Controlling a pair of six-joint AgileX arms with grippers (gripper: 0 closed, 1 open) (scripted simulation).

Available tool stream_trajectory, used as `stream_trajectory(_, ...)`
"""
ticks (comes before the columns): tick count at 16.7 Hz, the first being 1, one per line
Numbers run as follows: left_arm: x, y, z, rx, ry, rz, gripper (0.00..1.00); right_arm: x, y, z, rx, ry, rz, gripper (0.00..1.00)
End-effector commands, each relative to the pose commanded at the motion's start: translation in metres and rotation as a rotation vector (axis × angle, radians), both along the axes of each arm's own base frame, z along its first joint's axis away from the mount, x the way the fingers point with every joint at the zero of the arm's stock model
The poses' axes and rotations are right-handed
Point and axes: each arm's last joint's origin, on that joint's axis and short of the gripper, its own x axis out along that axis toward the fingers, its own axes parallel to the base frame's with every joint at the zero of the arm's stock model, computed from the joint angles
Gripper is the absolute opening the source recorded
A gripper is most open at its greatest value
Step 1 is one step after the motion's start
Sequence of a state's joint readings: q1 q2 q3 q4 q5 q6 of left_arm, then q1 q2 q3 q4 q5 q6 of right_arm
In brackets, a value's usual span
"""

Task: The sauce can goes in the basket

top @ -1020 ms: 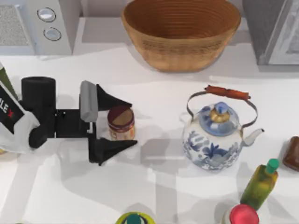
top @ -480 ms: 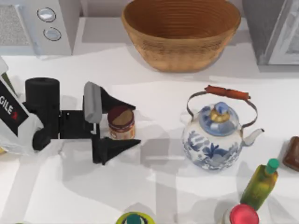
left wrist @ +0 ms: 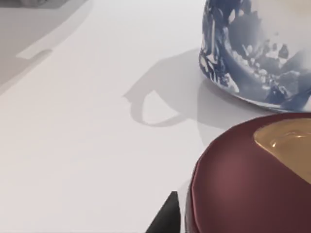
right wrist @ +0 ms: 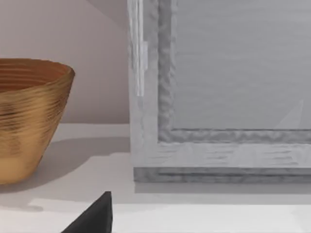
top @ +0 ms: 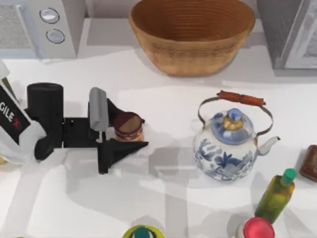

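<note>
Sauce can [top: 129, 127]: it is seen standing upright on the white tabletop [top: 168, 198], well to the left of the teapot [top: 229, 144] and in front of the basket [top: 192, 34], well apart from it. In the left wrist view its maroon top [left wrist: 248, 179] is seen close up, with the teapot's blue-patterned body beyond it.

Left gripper [top: 130, 128]: it is reached in from the side away from the teapot, level with the tabletop. The jaws are closed in on the sauce can, one black finger [top: 121, 148] pressed against the can's front side and the other against its rear side. A black fingertip [left wrist: 167, 216] is seen beside the can in the left wrist view.

Basket: it is placed at the rear of the tabletop, behind and to the left of the teapot; its ribbed inside is seen open.

Right gripper: a dark fingertip [right wrist: 92, 216] is seen in the right wrist view, with the basket's wall and a grey panelled cabinet [right wrist: 218, 97] beyond it. Whether its jaws are spread or pressed together cannot be told.

Other things: a green bottle [top: 276, 196] and a red-capped container [top: 257, 229] are set in front of the teapot, to its right.
</note>
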State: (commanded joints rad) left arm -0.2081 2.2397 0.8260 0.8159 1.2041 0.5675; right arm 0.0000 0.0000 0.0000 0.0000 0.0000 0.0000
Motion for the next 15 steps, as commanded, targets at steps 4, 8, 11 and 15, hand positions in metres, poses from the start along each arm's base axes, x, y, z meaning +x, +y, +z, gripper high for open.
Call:
stream_trajectory(4,0.0,0.0,0.0,0.0,0.0,0.0,0.0,0.0,0.0,0.0,0.0,0.0,0.0,1.0)
stream_trajectory(8,0.0,0.0,0.0,0.0,0.0,0.0,0.0,0.0,0.0,0.0,0.0,0.0,0.0,1.0)
stream_trajectory(11,0.0004,0.0009,0.0005,0.0,-0.003,0.002,0.0,0.0,0.0,0.0,0.0,0.0,0.0,1.0)
stream_trajectory(15,-0.0022,0.0015,0.0014,0.016,-0.012,-0.012,0.0,0.0,0.0,0.0,0.0,0.0,0.0,1.0)
